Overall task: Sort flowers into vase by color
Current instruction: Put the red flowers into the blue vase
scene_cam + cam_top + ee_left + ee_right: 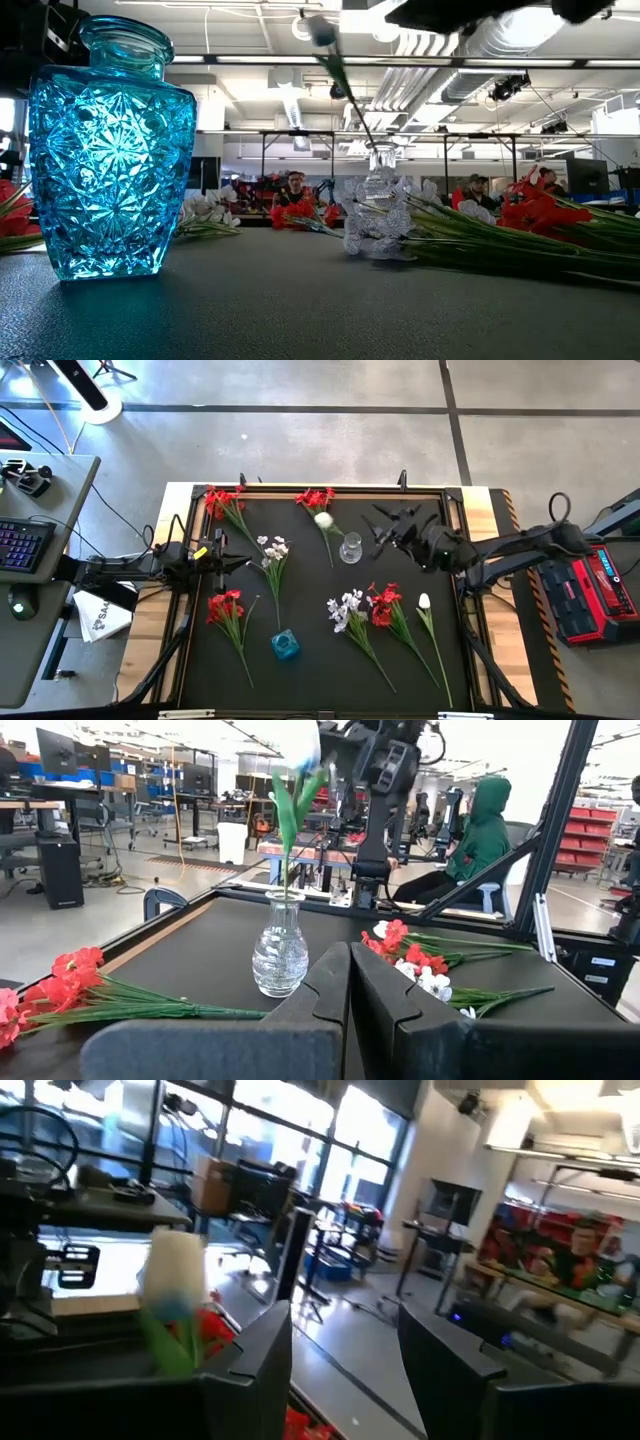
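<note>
While the white flower [323, 519] is standing with its stem in the clear vase [350, 548] near the back of the worktop [300, 600], the right gripper [388, 528] is hanging just beside it with its fingers spread and nothing between them; the right wrist view is showing the pale bloom [175, 1275] off to one side of those parted fingers. The left gripper [238, 563] is waiting at the left side of the worktop, its fingers pressed together and empty.

The remaining flowers are lying flat: red sprigs [226, 502] at the back left, another red sprig [226, 608] at the front left, a white sprig [272, 550] between them, and a mixed group of white [345, 611] and red [384, 605] with a white bud [424, 602] towards the front right. The blue vase [285, 645] is standing empty at the front.

These sprigs are looking very light, with thin, springy stems and soft blooms that would crush or shed if squeezed. The best hold is probably on the bare stem, a little below the leaves, so the head is hanging clear and the lower end is staying free to thread into a narrow neck. Both vases are looking like glass: hard, slippery and likely to tip if a stem drags sideways against the rim.
</note>
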You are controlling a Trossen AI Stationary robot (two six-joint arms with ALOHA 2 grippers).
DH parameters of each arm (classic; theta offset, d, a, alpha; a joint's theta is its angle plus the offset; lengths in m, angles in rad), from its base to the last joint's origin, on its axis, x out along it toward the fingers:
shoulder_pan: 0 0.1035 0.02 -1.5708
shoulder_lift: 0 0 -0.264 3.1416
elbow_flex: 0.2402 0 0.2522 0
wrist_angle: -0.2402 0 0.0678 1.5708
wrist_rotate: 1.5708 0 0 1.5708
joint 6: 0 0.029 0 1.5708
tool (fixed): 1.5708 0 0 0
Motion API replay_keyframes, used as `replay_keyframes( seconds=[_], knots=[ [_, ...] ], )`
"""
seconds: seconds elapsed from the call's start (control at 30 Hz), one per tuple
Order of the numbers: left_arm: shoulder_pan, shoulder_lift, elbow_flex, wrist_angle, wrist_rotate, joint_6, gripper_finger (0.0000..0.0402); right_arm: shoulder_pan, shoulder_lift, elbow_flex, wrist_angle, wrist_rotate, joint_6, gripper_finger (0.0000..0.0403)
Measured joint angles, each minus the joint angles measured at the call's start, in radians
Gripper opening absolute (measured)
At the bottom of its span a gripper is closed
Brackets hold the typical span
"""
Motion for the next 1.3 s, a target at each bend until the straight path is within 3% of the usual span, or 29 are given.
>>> replay_keyframes(
  seconds=[0.1,0.23,0.43,0.53,0.63,0.77,0.83,0.93,1.03,1.3],
  knots=[
    [0.000,0.000,0.000,0.000,-0.032,0.000,0.0000,0.065,-0.011,0.061,-0.114,0.085,0.003,0.0156],
    [0.000,0.000,0.000,0.006,-0.088,0.000,0.0000,0.147,-0.007,0.123,-0.237,0.106,0.047,0.0156],
    [-0.011,0.038,0.071,-0.001,-0.154,-0.013,0.0000,0.239,0.004,0.081,-0.354,-0.024,0.353,0.0156],
    [-0.030,0.096,0.132,-0.046,-0.251,0.001,0.0000,0.290,0.050,0.026,-0.351,-0.076,0.487,0.0156],
    [-0.048,0.181,0.206,-0.134,-0.372,-0.026,0.0000,0.335,0.126,0.000,-0.313,-0.049,0.581,0.0156],
    [-0.054,0.352,0.337,-0.382,-0.604,-0.237,0.0000,0.372,0.251,-0.001,-0.245,0.018,0.630,0.0156],
    [-0.045,0.447,0.404,-0.515,-0.658,-0.348,0.0000,0.377,0.307,-0.001,-0.196,0.024,0.620,0.0156],
    [-0.017,0.574,0.477,-0.637,-0.648,-0.497,0.0000,0.376,0.381,-0.001,-0.137,0.026,0.594,0.0155],
    [0.010,0.675,0.493,-0.657,-0.618,-0.586,0.0001,0.363,0.450,-0.001,-0.069,0.035,0.576,0.0155],
    [0.147,0.821,0.492,-0.753,-0.533,-0.757,0.0043,0.353,0.588,-0.001,0.123,0.039,0.502,0.0155]
  ],
)
